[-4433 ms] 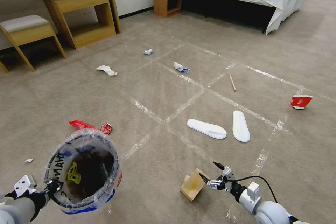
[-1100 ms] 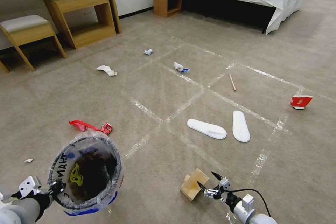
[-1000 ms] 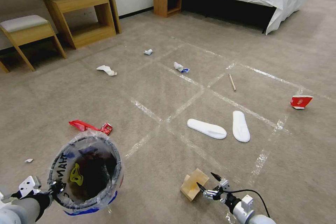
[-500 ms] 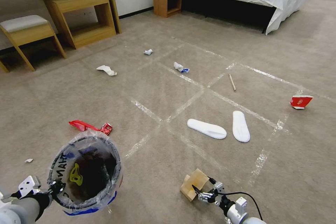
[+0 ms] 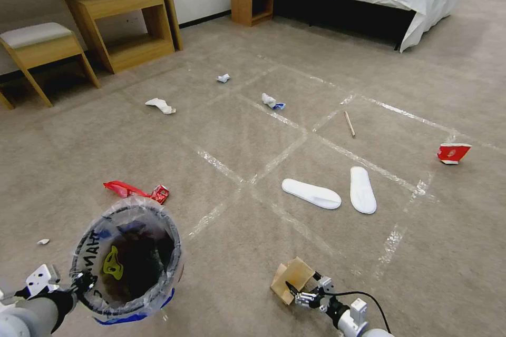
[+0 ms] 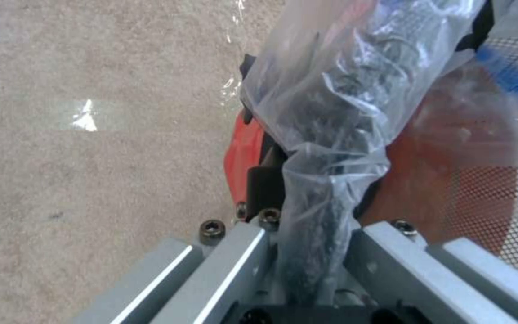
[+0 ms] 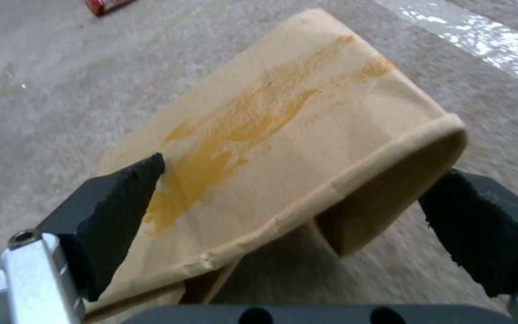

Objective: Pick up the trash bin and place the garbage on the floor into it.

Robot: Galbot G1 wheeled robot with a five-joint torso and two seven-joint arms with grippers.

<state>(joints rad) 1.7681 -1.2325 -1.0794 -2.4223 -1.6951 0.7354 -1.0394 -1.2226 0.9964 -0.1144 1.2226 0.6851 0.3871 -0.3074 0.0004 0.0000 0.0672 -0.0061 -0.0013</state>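
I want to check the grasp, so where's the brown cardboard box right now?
In the head view the cardboard box lies on the carpet low and right of centre, between the open fingers of the right gripper, nearer than the two white slippers.

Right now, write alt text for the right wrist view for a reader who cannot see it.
The right end effector is open, its two black fingers straddling a brown cardboard box with a yellowish stain that lies on the beige carpet. A shiny tape line crosses the carpet beyond the box, and a red drink can lies farther off.
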